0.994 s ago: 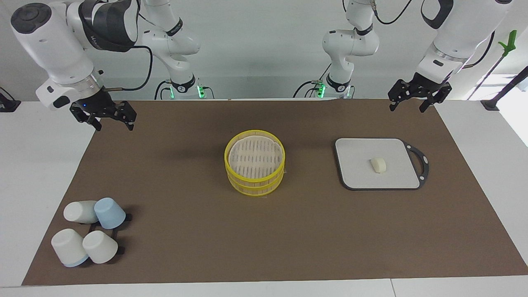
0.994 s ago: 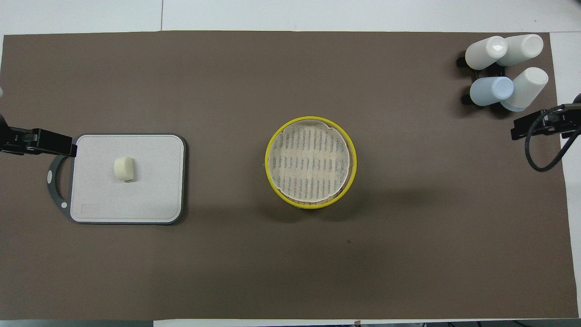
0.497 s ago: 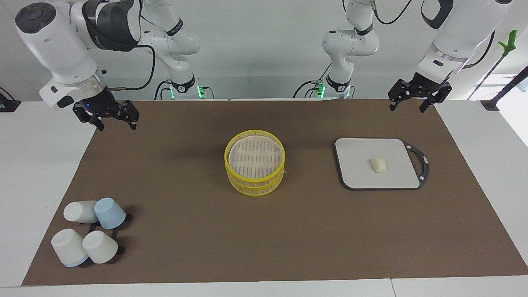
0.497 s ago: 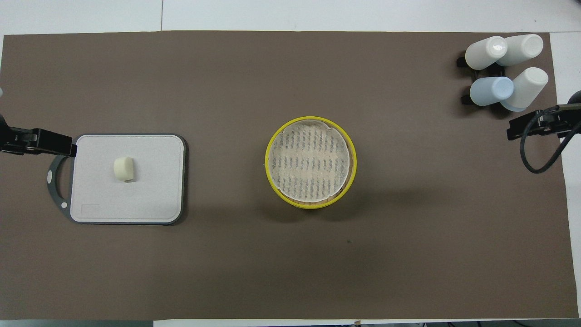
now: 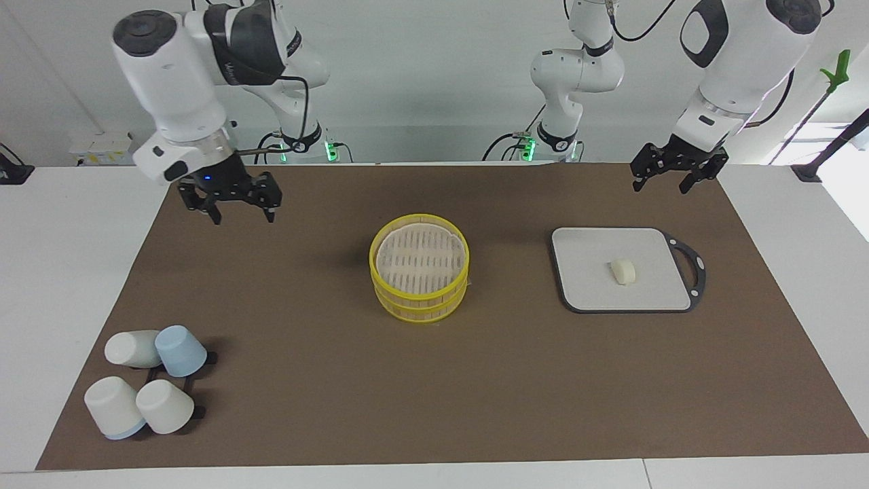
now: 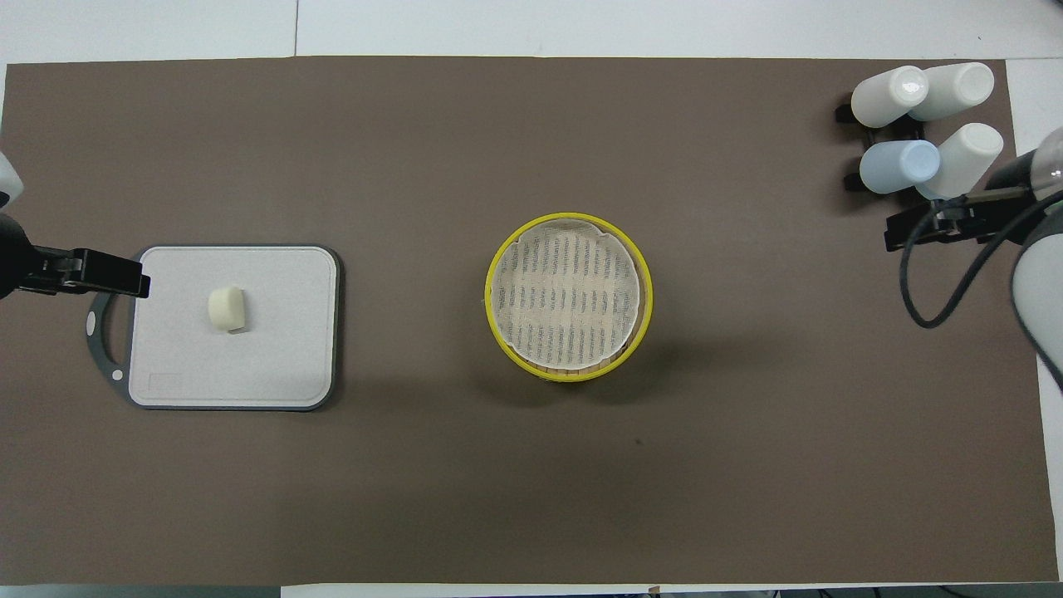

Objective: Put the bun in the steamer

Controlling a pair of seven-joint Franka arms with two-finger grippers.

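The left gripper (image 5: 660,179) hangs in the air with its fingers pointing down and spread apart, holding nothing, over the brown mat (image 5: 475,380) near the handle-side corner of the cutting board (image 5: 584,261) farther from the robots. The right gripper (image 5: 235,207) also points down with its fingers parted and empty, raised over the mat toward the right arm's end of the table.

One bun (image 5: 622,272) lies on the cutting board, apart from both grippers. In the overhead view the bun (image 6: 226,309) has its long axis running from nearer the robots to farther from them. One steamer (image 5: 419,275) stands at the middle of the mat, open, with two stacked yellow rings and nothing inside.

Four cups (image 5: 146,380), three white and one pale blue, rest upturned on a black rack at the right arm's end, farther from the robots than the steamer.
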